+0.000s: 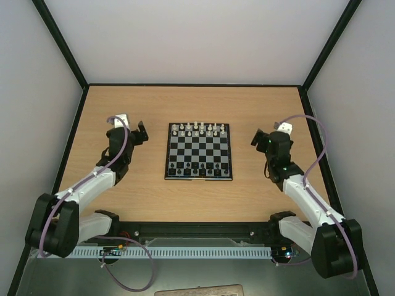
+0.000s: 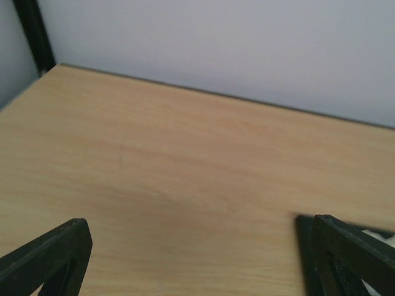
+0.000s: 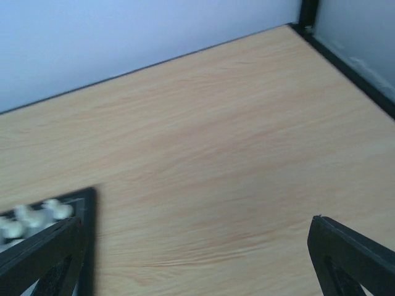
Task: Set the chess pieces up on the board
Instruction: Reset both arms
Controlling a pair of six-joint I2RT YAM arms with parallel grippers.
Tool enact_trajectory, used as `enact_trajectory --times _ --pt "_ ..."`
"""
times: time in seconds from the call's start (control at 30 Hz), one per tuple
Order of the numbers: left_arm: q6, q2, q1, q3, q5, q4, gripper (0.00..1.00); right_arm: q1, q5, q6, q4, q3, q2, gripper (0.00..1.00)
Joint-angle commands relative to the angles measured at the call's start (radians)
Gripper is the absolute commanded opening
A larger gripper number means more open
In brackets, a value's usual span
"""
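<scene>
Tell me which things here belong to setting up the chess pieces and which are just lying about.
Job: tiny black chess pieces, near rows; tiny white chess pieces, far rows; square black-and-white chequered chessboard; left gripper, right gripper, both open.
Lying about: light wooden table.

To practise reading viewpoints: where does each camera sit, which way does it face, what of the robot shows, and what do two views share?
Top external: above and behind the arms, looking down on table, board, left gripper and right gripper, both open.
Left wrist: on the left arm, facing the back wall over the table; its two fingers show.
Right wrist: on the right arm, facing the far right corner; its fingers show.
Shared: top and right wrist both show the white pieces.
</scene>
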Motion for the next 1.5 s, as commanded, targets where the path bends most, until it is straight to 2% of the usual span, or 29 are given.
enact_trajectory --times 0.0,0.1,0.27,0.47,0.57,0.67,0.93,1.13,1.2,1.23,1.27,1.3,1.37,1.4,1.47 --pt "0.053 0.057 0.048 -0.066 -0.050 0.195 0.99 -0.048 0.183 -0.126 0.327 -0.166 -0.012 0.99" --pt "0.089 0.122 0.058 -0.116 -0.039 0.331 0.99 -0.088 0.177 -0.123 0.457 -0.246 0.035 0.99" --pt "0.123 0.223 0.068 -0.048 -0.044 0.330 1.00 -0.107 0.177 -0.122 0.711 -0.330 0.179 0.99" --pt "0.149 0.245 0.098 -0.050 -0.056 0.388 0.99 -0.136 0.192 -0.123 0.897 -0.327 0.386 0.99" --pt "0.197 0.243 0.119 -0.108 -0.055 0.512 0.99 -0.138 0.205 -0.120 0.860 -0.265 0.469 0.99" --pt "0.175 0.254 0.165 -0.085 0.009 0.483 0.99 -0.138 0.202 -0.119 0.826 -0.236 0.486 0.99" --pt "0.155 0.282 0.188 -0.077 0.081 0.530 1.00 -0.138 0.123 -0.161 0.891 -0.276 0.476 0.99" --pt "0.148 0.309 0.216 -0.073 0.132 0.563 0.99 -0.138 0.054 -0.187 1.006 -0.342 0.467 0.99" --pt "0.150 0.296 0.216 -0.094 0.140 0.590 1.00 -0.138 0.013 -0.217 1.157 -0.404 0.506 0.99" --pt "0.155 0.288 0.216 -0.108 0.153 0.607 0.99 -0.137 0.004 -0.224 1.161 -0.407 0.510 0.99" --pt "0.160 0.278 0.216 -0.124 0.164 0.628 0.99 -0.138 -0.007 -0.216 1.093 -0.392 0.487 0.99" --pt "0.165 0.268 0.216 -0.139 0.178 0.647 0.99 -0.139 -0.001 -0.223 1.138 -0.395 0.506 0.99" --pt "0.179 0.251 0.216 -0.171 0.210 0.679 0.99 -0.138 -0.006 -0.216 1.091 -0.386 0.493 0.99" --pt "0.183 0.241 0.217 -0.182 0.223 0.687 0.99 -0.139 -0.002 -0.222 1.128 -0.393 0.506 0.99" --pt "0.174 0.213 0.217 -0.175 0.227 0.635 0.99 -0.140 -0.009 -0.217 1.101 -0.385 0.502 0.99"
